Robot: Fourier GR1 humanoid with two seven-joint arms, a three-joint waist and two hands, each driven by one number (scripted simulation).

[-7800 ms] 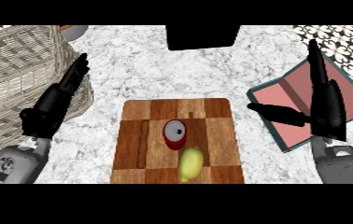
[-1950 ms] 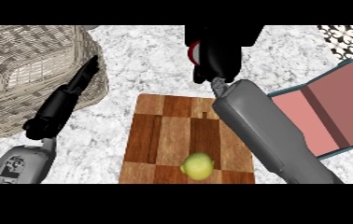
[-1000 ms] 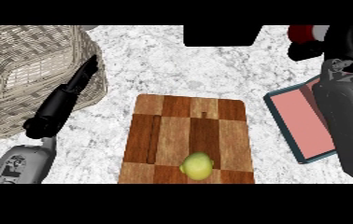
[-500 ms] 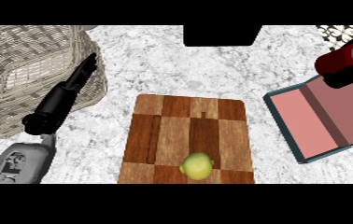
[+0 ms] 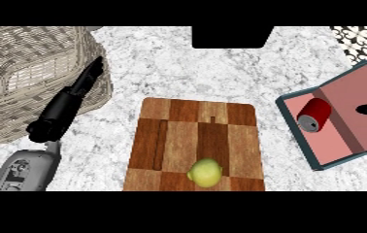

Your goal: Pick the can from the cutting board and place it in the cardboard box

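Observation:
The red can (image 5: 314, 114) lies on its side inside the box (image 5: 294, 130), a teal-rimmed tray with a pinkish-red floor at the right edge; its silver end faces the near left. Nothing holds the can. The wooden cutting board (image 5: 193, 130) in the middle bears only a yellow-green fruit (image 5: 205, 172) near its front edge. My left hand (image 5: 68, 106) rests open at the left, fingers straight, pointing up along the basket. Only a small dark tip of my right hand (image 5: 361, 109) shows at the right edge, over the box.
A large wicker basket (image 5: 36, 67) fills the upper left, just behind my left hand. A black rectangular recess (image 5: 231, 37) sits at the counter's far edge. A patterned patch (image 5: 351, 40) shows at the top right corner. Speckled marble counter surrounds the board.
The right hand carried the can from the board over to the right, let it go in the box, and has drawn back almost out of view. The left hand has not moved.

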